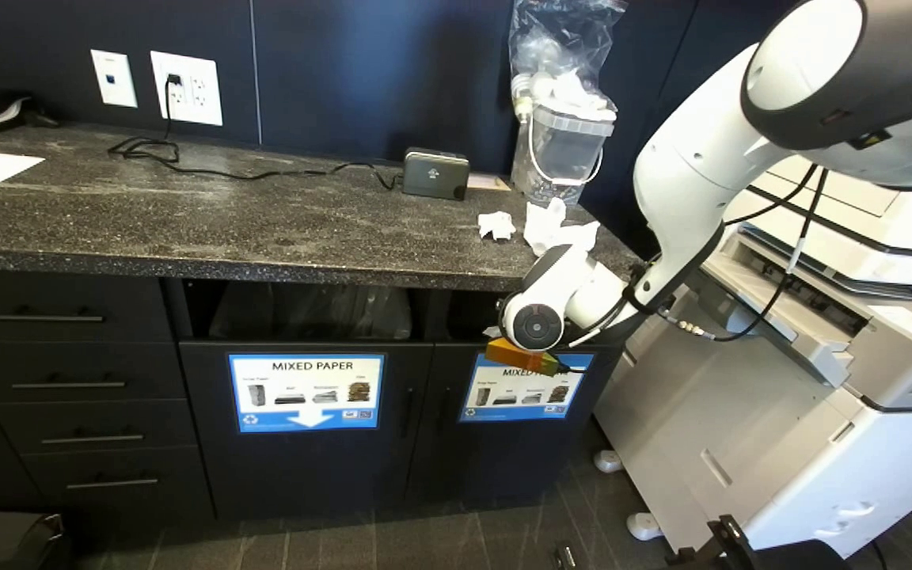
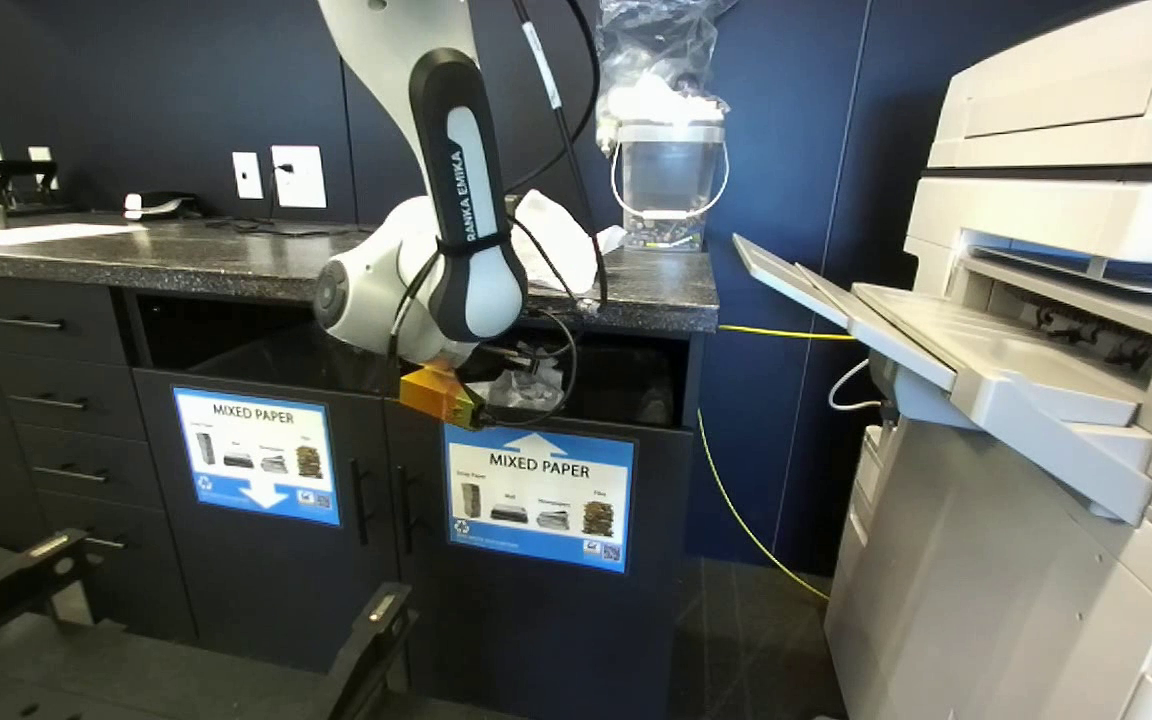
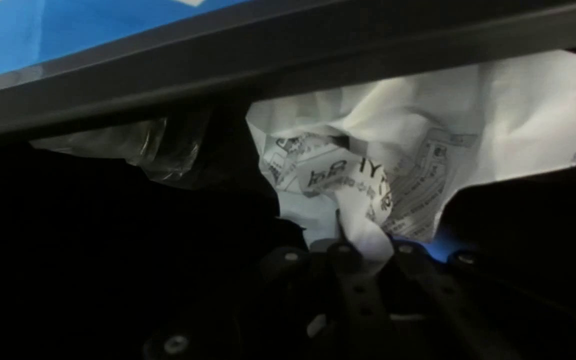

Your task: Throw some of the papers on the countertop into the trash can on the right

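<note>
Two or more crumpled white paper wads (image 1: 496, 226) lie on the speckled stone countertop (image 1: 290, 218), at 1 to 2 o'clock in an exterior view, with a clear plastic bucket (image 1: 571, 150) at 1 o'clock from them. My pincer (image 3: 374, 250) grips a crumpled printed paper (image 3: 363, 170), which I hold in the slot (image 2: 631, 380) of the built-in trash can (image 2: 536, 630), at 12 o'clock from its MIXED PAPER sign (image 2: 541, 500). In the wrist view the can's front edge (image 3: 268, 55) crosses from 9 to 2 o'clock and hides part of the paper. A white printer (image 2: 1021, 355) stands at 3 o'clock in both exterior views.
</note>
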Available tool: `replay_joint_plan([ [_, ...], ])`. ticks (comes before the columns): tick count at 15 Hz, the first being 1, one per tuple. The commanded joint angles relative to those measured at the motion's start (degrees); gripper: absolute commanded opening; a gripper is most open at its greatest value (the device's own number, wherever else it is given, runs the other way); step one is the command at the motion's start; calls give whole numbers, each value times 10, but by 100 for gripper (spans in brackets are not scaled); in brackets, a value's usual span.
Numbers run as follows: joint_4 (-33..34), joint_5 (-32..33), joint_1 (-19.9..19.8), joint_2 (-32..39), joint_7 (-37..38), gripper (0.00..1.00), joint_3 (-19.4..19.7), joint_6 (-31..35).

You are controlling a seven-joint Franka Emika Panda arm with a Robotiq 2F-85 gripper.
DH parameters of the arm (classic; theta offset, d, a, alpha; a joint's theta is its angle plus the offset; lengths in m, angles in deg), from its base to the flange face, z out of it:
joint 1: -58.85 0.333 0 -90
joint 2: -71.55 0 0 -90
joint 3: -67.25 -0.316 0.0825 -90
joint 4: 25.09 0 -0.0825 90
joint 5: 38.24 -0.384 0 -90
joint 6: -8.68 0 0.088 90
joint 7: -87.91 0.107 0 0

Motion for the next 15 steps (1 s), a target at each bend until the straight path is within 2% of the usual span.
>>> replay_joint_plan([
  [1, 92, 8, 5, 54, 19, 4, 21, 41],
  [5, 147, 8, 5, 90, 19, 4, 34, 69],
  [8, 181, 8, -4, 114, 9, 4, 29, 81],
  [12, 201, 9, -11, 133, 6, 4, 27, 87],
  [13, 205, 9, -14, 137, 4, 33, 25, 91],
  [14, 207, 9, -16, 138, 3, 34, 23, 90],
  [15, 214, 9, -15, 143, 4, 39, 26, 95],
])
